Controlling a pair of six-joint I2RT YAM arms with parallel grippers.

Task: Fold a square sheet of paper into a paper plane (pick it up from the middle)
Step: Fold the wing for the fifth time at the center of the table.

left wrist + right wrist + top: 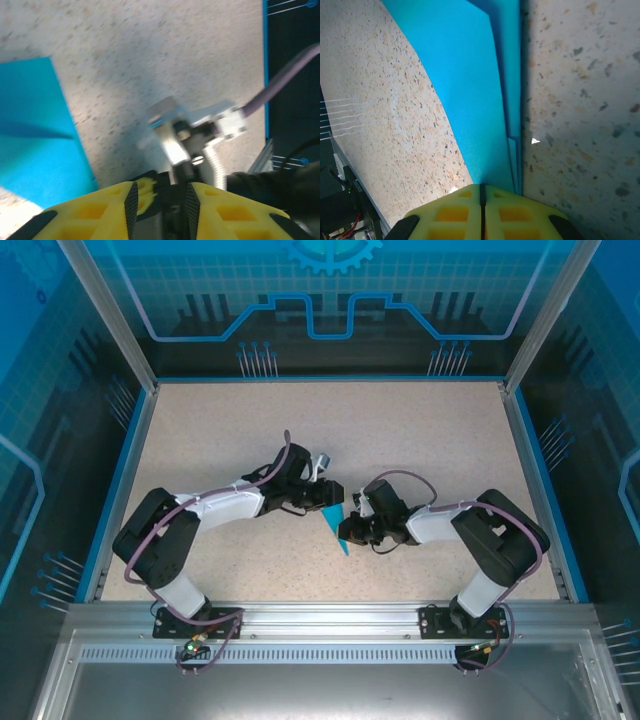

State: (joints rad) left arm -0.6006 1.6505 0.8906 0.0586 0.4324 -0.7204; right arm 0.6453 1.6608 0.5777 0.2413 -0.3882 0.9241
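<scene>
The cyan-blue paper (334, 527) is folded into a slim pointed dart and sits mid-table between the two arms. In the right wrist view the paper plane (465, 85) runs away from my fingertips, its stacked layers showing along the right edge. My right gripper (482, 188) is shut on the dart's near end; from above the right gripper (351, 530) sits at its right side. My left gripper (160, 192) is open with no paper between its fingers. The blue paper (37, 135) lies to its left on the table. From above, the left gripper (321, 500) is at the dart's upper end.
A metal bracket with a purple cable (197, 125), part of the right wrist, is straight ahead of the left fingers. The speckled tabletop (420, 430) has a blue rim and dark walls. An aluminium rail (330, 618) runs along the near edge by the arm bases.
</scene>
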